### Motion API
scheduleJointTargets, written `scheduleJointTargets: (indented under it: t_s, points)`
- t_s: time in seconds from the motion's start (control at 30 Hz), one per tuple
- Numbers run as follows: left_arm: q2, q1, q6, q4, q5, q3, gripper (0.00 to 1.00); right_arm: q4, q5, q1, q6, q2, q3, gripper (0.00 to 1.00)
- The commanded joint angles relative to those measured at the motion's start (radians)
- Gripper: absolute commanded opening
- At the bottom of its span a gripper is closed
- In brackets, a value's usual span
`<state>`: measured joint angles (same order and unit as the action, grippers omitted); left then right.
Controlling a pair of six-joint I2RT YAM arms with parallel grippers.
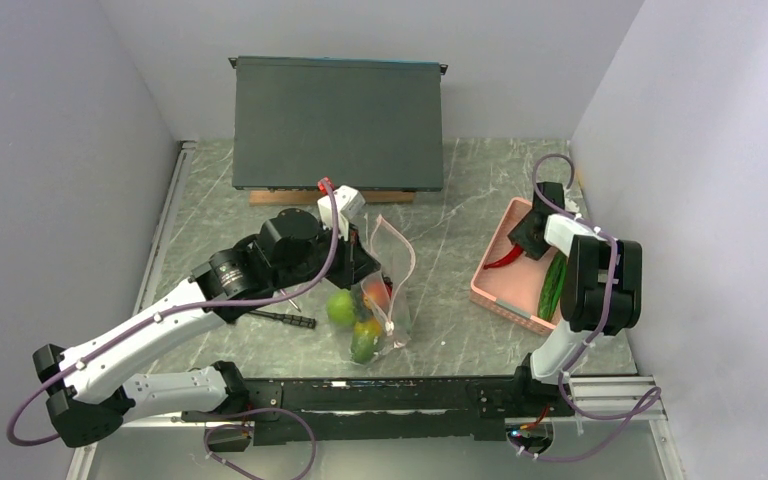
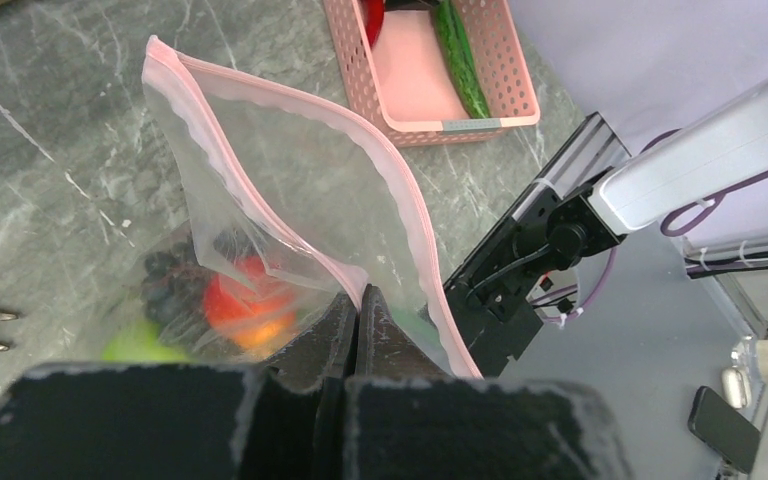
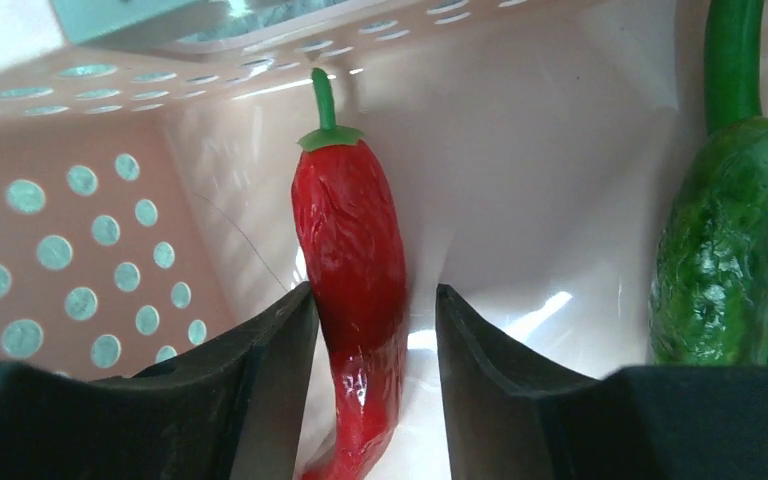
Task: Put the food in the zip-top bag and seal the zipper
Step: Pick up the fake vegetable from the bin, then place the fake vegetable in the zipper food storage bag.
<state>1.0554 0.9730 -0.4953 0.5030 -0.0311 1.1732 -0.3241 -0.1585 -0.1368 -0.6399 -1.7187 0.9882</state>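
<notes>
We take the pink basket [image 1: 493, 292] as our mark. Inside it lie a red chili [image 1: 505, 257] and, on the side further from the bag, a long green cucumber [image 1: 552, 285]. The right gripper [image 3: 372, 330] reaches down into the basket. Its jaws are parted astride the chili [image 3: 350, 260]. One finger [image 3: 280, 350] lies against the chili and the other stands a little off it, so nothing is clamped. The cucumber [image 3: 725, 240] lies just outside that pair of fingers.

Well apart from the basket, toward the left arm, stands the zip-top bag [image 1: 392, 290]. It holds a lime-green fruit [image 1: 341, 307], a red-orange piece [image 2: 245, 305] and something dark we cannot name. The zipper [image 2: 407, 195] gapes with its two lips apart, the mouth facing the basket [image 2: 360, 80]. The left gripper [image 2: 358, 320] is clenched on the bag's edge.
</notes>
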Motion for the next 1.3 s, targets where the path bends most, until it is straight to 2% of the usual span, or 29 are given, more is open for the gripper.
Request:
scheduleJointTargets:
  t_s: [0.0,0.1,0.27,0.5,0.6,0.73,1.03,1.17,1.27]
  points:
    - [-0.036,-0.003,-0.055,-0.031,-0.037,0.046,0.00,0.052,-0.023,0.002,0.015,-0.004,-0.005,0.44]
    - [-0.035,-0.004,-0.075,-0.026,-0.036,0.049,0.00,0.016,-0.036,0.002,0.035,0.062,0.006,0.28]
    - [-0.022,-0.009,-0.114,-0.025,-0.026,0.052,0.00,-0.047,-0.025,0.009,0.095,0.279,0.026,0.01]
    - [0.016,-0.033,-0.226,-0.033,-0.052,0.062,0.00,-0.020,0.090,0.127,0.194,0.620,0.022,0.00]
    - [0.023,-0.042,-0.262,-0.040,-0.058,0.060,0.00,0.047,0.150,0.275,0.239,0.704,0.048,0.00]
    - [0.018,-0.052,-0.273,-0.046,-0.047,0.056,0.00,0.092,0.175,0.481,0.285,0.730,0.151,0.00]
    - [0.015,-0.083,-0.274,-0.041,-0.058,0.063,0.00,0.271,0.225,0.826,0.453,0.681,0.286,0.00]
    - [0.016,-0.086,-0.287,-0.056,-0.066,0.068,0.00,0.318,0.199,0.947,0.524,0.644,0.260,0.00]
    - [0.013,-0.086,-0.295,-0.057,-0.060,0.068,0.00,0.410,0.197,0.990,0.542,0.656,0.164,0.00]
